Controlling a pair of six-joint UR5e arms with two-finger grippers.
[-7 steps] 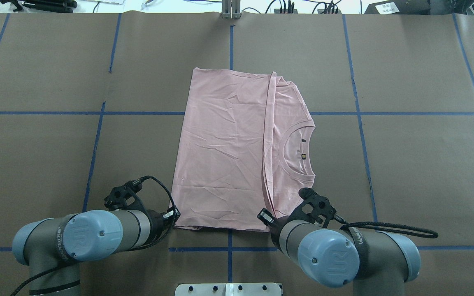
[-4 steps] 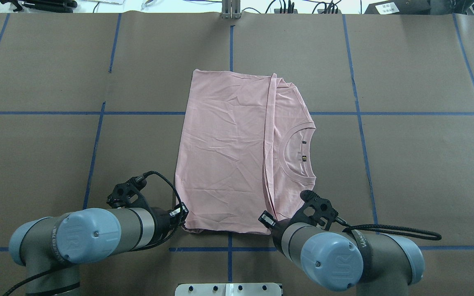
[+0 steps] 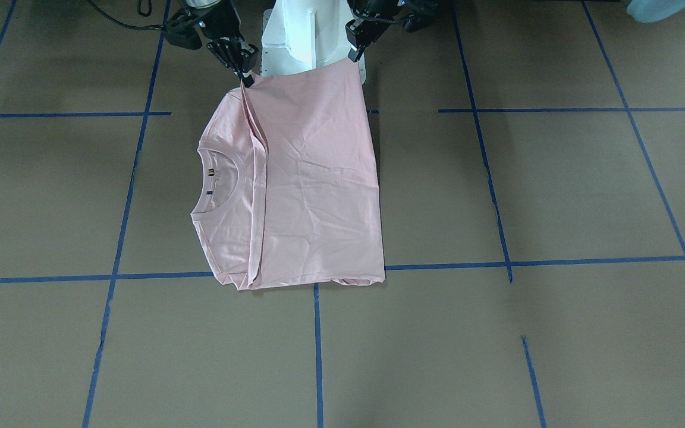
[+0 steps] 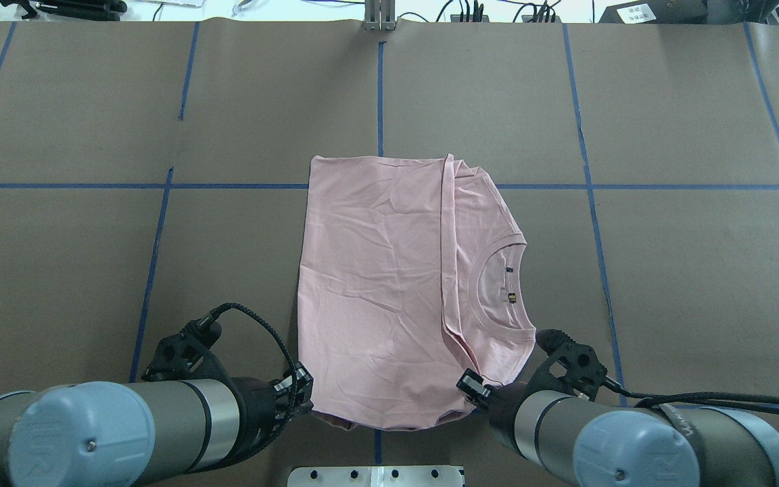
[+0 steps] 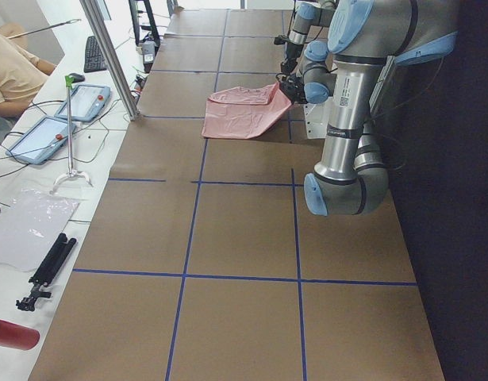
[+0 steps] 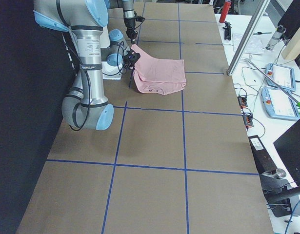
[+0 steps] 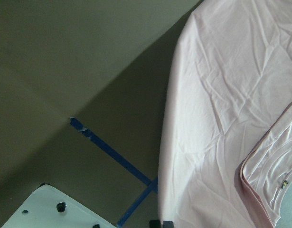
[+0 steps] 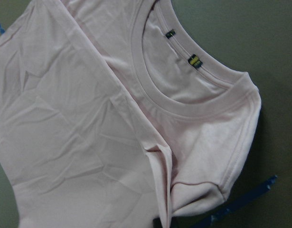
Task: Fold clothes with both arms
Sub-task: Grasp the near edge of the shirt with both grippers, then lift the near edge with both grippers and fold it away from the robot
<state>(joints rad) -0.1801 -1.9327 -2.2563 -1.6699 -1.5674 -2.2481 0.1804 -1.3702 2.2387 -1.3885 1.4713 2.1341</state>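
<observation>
The pale pink T-shirt (image 4: 376,284) lies partly folded on the brown table, its ribbed collar (image 4: 478,287) toward the right. Its near edge hangs lifted off the table between both grippers. My left gripper (image 4: 300,393) is shut on the near left corner, and my right gripper (image 4: 472,390) is shut on the near right corner by the fold. In the front-facing view the left gripper (image 3: 354,52) and right gripper (image 3: 246,77) pinch the raised edge of the shirt (image 3: 313,178). The right wrist view shows the collar (image 8: 193,108) and a folded sleeve. No print shows.
The white pedestal base (image 4: 376,475) sits just under the lifted edge. Blue tape lines (image 4: 592,203) cross the brown table (image 4: 667,270). A side bench with tablets (image 5: 83,101), a keyboard and a person's sleeve (image 5: 13,71) runs beyond the far edge.
Both arms have drawn back toward the base, dragging the T-shirt nearer. Its near edge has risen off the table and its far edge has slid closer.
</observation>
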